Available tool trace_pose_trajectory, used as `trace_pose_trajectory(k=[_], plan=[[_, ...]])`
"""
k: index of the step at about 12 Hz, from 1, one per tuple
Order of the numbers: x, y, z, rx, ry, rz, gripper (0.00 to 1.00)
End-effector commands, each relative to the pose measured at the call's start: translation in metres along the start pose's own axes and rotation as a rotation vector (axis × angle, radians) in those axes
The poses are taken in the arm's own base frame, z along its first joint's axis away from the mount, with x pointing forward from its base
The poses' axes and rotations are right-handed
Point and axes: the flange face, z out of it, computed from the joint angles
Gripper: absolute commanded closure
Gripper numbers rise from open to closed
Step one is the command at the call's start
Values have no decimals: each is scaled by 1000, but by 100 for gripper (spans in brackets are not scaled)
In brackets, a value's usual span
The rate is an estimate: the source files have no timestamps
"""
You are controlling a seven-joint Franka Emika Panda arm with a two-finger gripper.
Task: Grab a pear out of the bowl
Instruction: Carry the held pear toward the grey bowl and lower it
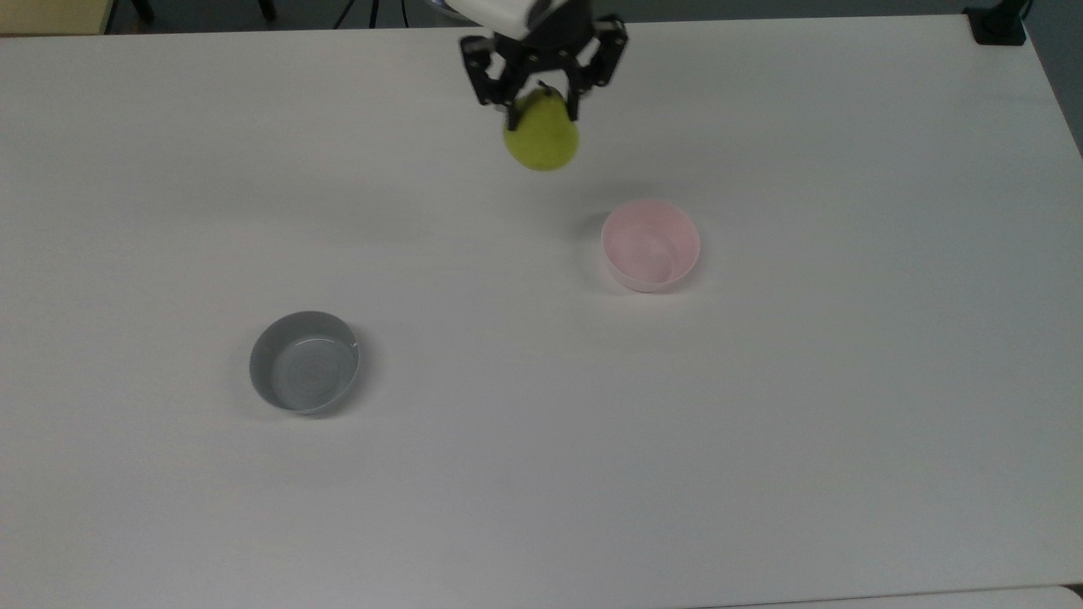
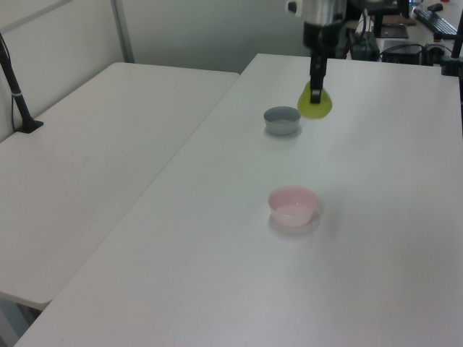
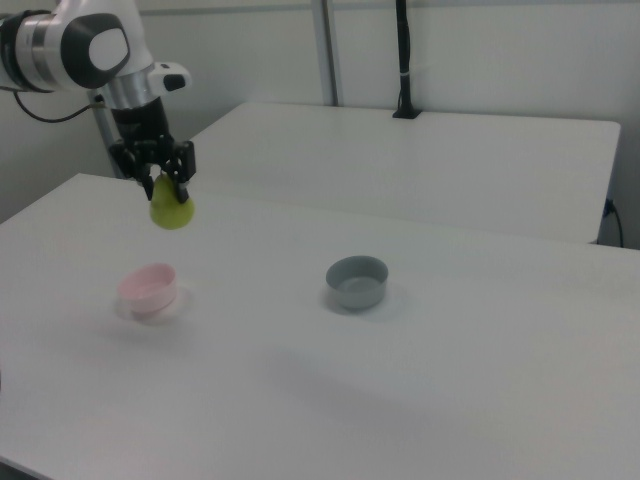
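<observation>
While the gripper (image 1: 541, 95) is clamped on the narrow upper end of the pear (image 1: 542, 139), the fruit hangs in the air, well clear of the pale pink bowl (image 1: 685, 227), which sits empty on the white table (image 1: 761, 440). A grey bowl (image 1: 264, 351) stands well apart. The pear looks light, firm and smooth-skinned, so it may slip or swing; its tapered neck just below the stem, where the fingers (image 3: 184, 165) close on either side, seems the surest place to hold.
</observation>
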Motion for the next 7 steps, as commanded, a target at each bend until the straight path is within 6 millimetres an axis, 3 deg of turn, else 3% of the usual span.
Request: trace_pose_trajectory(k=[1,4,7], plan=[[-17,62,-14,-15,-2,0,95],[-29,127,-9,-24,-14,-19,95],[-32,165,10,-18,-20,23,95]])
